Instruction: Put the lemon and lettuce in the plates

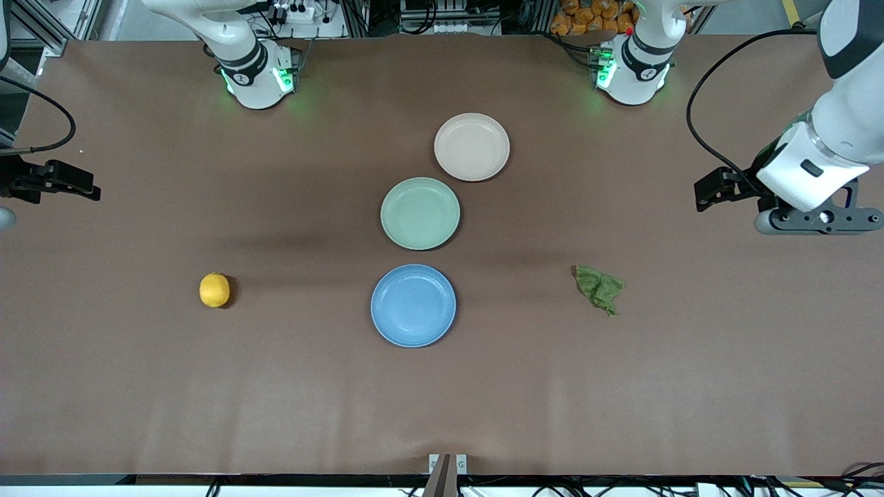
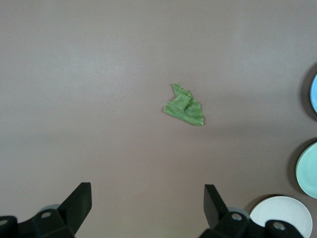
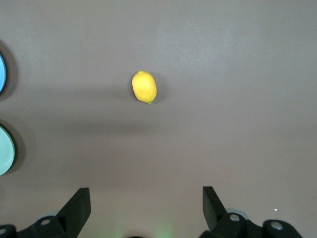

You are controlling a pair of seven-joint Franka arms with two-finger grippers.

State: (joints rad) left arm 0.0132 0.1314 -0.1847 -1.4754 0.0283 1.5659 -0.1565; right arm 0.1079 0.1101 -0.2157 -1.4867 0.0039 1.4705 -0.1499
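Lettuce (image 2: 184,105) sits straight ahead of the left tool (image 2: 147,201), lemon (image 3: 144,87) ahead of the right tool (image 3: 146,203), long axis pointing at it. Both tools are spread wide and empty above the surface (image 1: 621,386), so each arm's got its own pick.

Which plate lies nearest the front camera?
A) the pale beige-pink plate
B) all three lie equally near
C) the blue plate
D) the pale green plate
C: the blue plate sits lowest in the front view, below the pale green plate, with the beige-pink plate closest to the arm bases; all three hold nothing.
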